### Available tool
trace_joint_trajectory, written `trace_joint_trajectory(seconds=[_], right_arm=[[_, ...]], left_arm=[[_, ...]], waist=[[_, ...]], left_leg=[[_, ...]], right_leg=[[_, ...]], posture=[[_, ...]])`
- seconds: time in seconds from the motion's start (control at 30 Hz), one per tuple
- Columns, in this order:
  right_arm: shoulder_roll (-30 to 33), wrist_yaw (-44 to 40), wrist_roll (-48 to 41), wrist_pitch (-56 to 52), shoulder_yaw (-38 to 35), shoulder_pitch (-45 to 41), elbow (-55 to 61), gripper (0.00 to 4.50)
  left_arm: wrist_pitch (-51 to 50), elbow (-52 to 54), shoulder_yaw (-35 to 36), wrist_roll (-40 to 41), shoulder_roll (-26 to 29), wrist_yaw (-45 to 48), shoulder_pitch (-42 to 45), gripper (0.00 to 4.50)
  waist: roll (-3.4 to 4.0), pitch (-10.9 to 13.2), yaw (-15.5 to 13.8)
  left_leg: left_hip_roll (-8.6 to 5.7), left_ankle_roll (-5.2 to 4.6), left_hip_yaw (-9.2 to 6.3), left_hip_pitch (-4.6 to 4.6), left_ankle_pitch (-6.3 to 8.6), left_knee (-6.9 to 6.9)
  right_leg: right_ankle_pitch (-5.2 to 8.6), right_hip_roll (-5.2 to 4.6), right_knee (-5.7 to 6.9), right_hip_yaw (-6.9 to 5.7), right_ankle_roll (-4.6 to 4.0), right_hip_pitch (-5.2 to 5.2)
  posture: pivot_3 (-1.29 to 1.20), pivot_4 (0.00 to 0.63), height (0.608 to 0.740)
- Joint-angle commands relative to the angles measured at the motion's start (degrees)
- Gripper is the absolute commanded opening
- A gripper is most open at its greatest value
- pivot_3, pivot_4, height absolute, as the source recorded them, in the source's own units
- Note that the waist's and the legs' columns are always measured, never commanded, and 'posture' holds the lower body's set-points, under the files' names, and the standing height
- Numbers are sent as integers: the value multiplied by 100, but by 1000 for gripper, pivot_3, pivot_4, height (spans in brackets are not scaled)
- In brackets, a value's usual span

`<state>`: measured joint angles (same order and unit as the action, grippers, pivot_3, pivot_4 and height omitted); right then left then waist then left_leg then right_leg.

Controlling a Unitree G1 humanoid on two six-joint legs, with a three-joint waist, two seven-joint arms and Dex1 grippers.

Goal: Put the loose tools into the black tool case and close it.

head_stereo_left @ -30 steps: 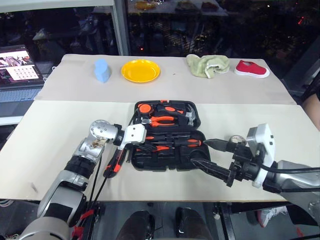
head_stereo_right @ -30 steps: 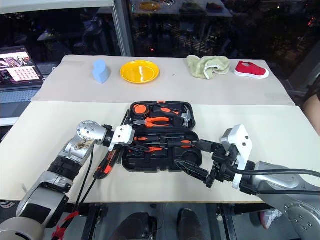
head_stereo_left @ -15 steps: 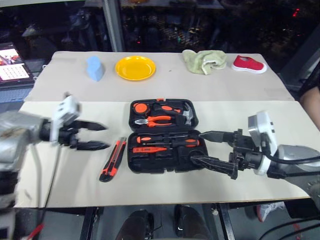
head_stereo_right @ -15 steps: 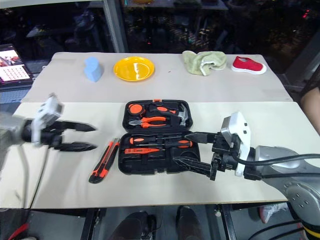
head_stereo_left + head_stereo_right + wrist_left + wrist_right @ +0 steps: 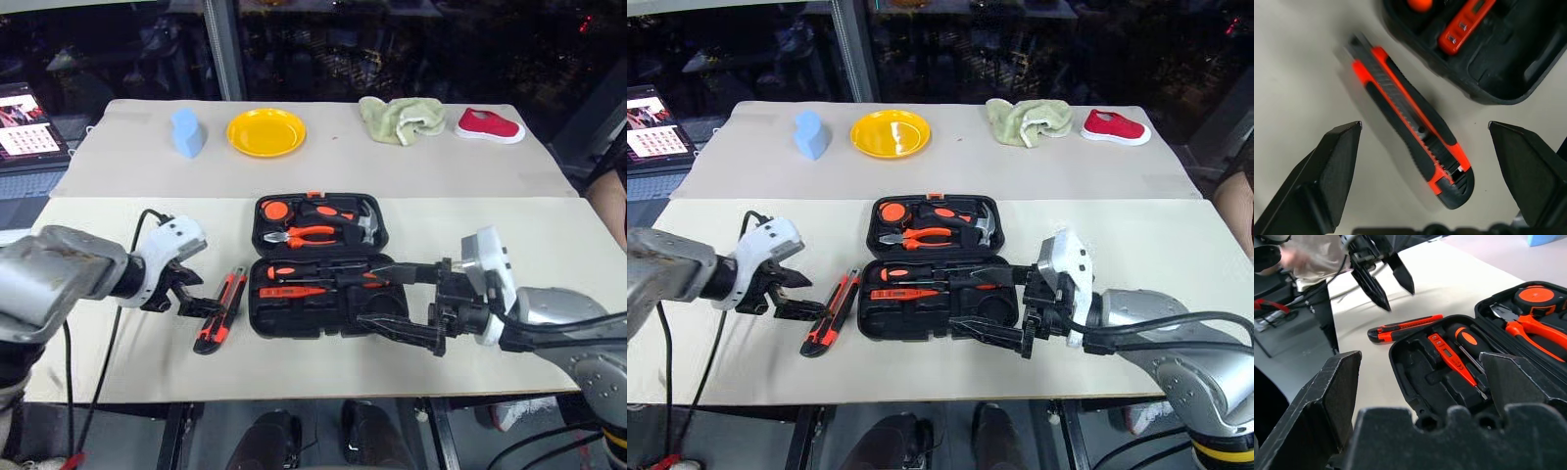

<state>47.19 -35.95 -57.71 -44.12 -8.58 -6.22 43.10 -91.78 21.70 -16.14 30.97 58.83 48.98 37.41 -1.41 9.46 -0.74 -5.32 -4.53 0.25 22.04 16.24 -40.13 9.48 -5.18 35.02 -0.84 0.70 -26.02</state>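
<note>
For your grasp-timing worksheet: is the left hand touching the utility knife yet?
Apart. In the left wrist view the left hand is open, with bare table between each finger and the utility knife.

The utility knife [image 5: 1410, 142] lies on the counter [image 5: 118, 343] between the spread left fingers [image 5: 1327, 166], beside the open tool case [image 5: 323, 264]. Ahead of the right fingers [image 5: 1327, 396], the tester screwdriver [image 5: 1454, 363] rests in the case.
</note>
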Motion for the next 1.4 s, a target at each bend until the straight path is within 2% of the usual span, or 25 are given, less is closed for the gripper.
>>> trace_joint_trajectory(seconds=[0.03, 0.13, 0.27, 0.4, 0.43, 0.6, 0.8, 0.9, 1.0, 1.07, 1.13, 1.27, 1.4], right_arm=[[-42, 119, -152, 46, -139, -17, 197, 4500], [-81, 183, -110, 59, -88, -13, 215, 4500], [-85, 245, -101, 50, -106, -8, 223, 4500], [5, 238, -184, 27, -240, 104, 281, 4500], [22, 228, -191, 29, -263, 133, 291, 4500], [149, 186, -254, 33, -416, 294, 335, 4500], [244, 156, -375, 82, -701, 674, 448, 4500], [255, 202, -388, 87, -757, 771, 529, 4500], [241, 311, -470, 65, -834, 802, 564, 4500], [256, 349, -488, 54, -866, 888, 613, 4500], [308, 348, -509, 33, -926, 1011, 680, 4500], [445, 356, -632, 14, -1152, 1315, 799, 4500], [504, 417, -708, 20, -1374, 1708, 953, 4500]], left_arm=[[-72, 118, -153, 152, -56, -169, 82, 4466], [177, 139, -621, -23, 66, -302, -113, 4466], [444, 5, -753, -59, 81, -306, -213, 3342], [671, -133, -807, -160, 160, -288, -381, 1905], [708, -165, -801, -185, 161, -295, -407, 1736], [1201, -917, -662, -465, 278, -235, -387, 1682], [2761, -2748, -1028, -1592, 490, 139, 773, 1676], [4299, -3356, -1047, -2048, 287, 714, 1402, 1676], [5576, -3253, -692, -1754, -106, 1618, 1718, 1676], [6419, -3110, -553, -1642, -388, 2154, 1724, 1676], [6973, -3040, -599, -1730, -616, 2520, 1672, 1676], [7002, -2879, -913, -1945, -1136, 2914, 1702, 1676], [6311, -2355, -1297, -2083, -1556, 3195, 1844, 1676]], waist=[[0, 0, 3], [3, -2, 6], [12, -7, 2], [12, -7, 8], [13, -8, 7], [27, -16, 1], [17, -11, -6], [2, -2, -19], [-3, 0, -129], [-4, -1, -171], [-5, -5, -170], [-5, -5, -115], [-7, -3, -104]], left_leg=[[0, 0, 0, 0, 0, 0], [0, -2, 1, -2, -2, 5], [0, 8, 1, -25, -4, 9], [2, 8, 1, -77, -2, 23], [3, 2, 1, -90, 2, 28], [4, -1, 1, -94, 4, 30], [17, -10, -9, -98, 7, 30], [19, -16, -11, -85, 6, 28], [12, -29, -9, -64, 13, 11], [6, -33, -9, -41, 16, -2], [-3, -83, -9, 20, 8, -31], [-13, -91, -9, 54, 4, -33], [-12, -87, -9, 54, 2, -32]], right_leg=[[0, 1, 0, 1, -1, -2], [-1, 1, 1, 2, -2, -5], [0, -1, 0, 6, -3, 17], [5, -1, -7, 8, 0, 69], [17, -2, -11, 7, 14, 81], [34, -4, -8, 7, 38, 85], [37, -1, -2, -3, 41, 90], [36, 1, -3, -3, 40, 81], [8, -8, -12, -7, -5, 71], [9, -15, -20, -9, 3, 61], [5, -15, -9, -8, 11, -13], [2, 3, -5, -51, 15, -32], [3, 0, -17, -53, 15, -22]], posture=[[0, 150, 740], [0, 150, 740], [0, 150, 740], [0, 150, 740], [0, 150, 740], [0, 150, 740], [0, 150, 740], [0, 150, 740], [0, 150, 740], [0, 150, 740], [0, 150, 740], [0, 150, 740], [0, 150, 740]])
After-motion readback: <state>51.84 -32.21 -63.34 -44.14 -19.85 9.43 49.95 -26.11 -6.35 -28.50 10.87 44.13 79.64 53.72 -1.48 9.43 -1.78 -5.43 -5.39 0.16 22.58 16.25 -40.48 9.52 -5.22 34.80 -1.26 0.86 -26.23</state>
